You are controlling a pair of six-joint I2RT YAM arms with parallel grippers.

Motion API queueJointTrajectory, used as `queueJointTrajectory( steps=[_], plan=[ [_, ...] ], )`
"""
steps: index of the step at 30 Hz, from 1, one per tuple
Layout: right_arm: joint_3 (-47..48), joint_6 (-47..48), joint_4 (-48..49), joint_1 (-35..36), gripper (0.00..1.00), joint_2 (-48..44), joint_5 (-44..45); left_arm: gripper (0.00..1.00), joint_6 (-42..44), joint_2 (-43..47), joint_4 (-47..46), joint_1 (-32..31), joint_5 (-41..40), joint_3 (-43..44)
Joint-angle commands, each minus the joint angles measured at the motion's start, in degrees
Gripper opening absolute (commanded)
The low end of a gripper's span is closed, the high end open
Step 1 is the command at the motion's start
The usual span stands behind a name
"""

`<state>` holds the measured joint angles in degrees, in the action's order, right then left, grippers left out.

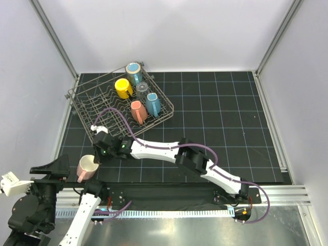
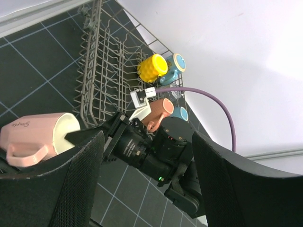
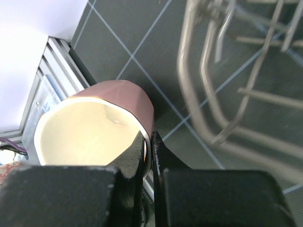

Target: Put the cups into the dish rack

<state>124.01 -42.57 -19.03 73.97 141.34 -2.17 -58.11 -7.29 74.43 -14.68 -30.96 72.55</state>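
The grey wire dish rack [image 1: 95,100] stands at the back left. In its right end are a light blue cup [image 1: 134,69], a yellow cup [image 1: 123,88], a clear tumbler [image 1: 142,88], a blue cup [image 1: 152,103] and a salmon-pink cup [image 1: 138,111]. A second salmon-pink cup [image 1: 87,168] is near the front left edge, tilted. My right gripper [image 3: 150,137] is shut on its rim [image 3: 94,127], one finger inside and one outside. My left gripper [image 2: 147,142] is open and empty, just left of that cup [image 2: 33,137]. The rack also shows in the left wrist view [image 2: 94,61] and the right wrist view [image 3: 213,71].
The right arm [image 1: 169,151] stretches across the black grid mat from the front right, with a purple cable [image 1: 120,120] looping over the rack's near edge. White walls close three sides. An aluminium rail [image 1: 205,197] runs along the near edge.
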Motion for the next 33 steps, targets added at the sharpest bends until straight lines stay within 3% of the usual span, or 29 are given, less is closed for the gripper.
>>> queueJointTrajectory(
  steps=[1,15,28,33],
  plan=[
    [0.6,0.5,9.6,-2.2,0.04,-6.7,-4.8,0.73,-0.2,-3.3,-0.2,-0.1,0.7,0.5],
    [-2.1,-2.9,18.8,-5.2,0.04,-9.3,-11.0,0.73,0.0,-3.2,-3.7,-0.1,3.9,-0.4],
    [-7.9,-2.6,28.3,-9.2,0.04,-17.7,-14.3,0.72,-3.5,-7.2,-12.2,-0.1,16.7,1.2],
    [-16.1,-4.4,36.9,-13.0,0.04,-23.1,-16.1,0.73,-4.3,-10.5,-18.6,-0.1,28.4,0.0]
  ],
)
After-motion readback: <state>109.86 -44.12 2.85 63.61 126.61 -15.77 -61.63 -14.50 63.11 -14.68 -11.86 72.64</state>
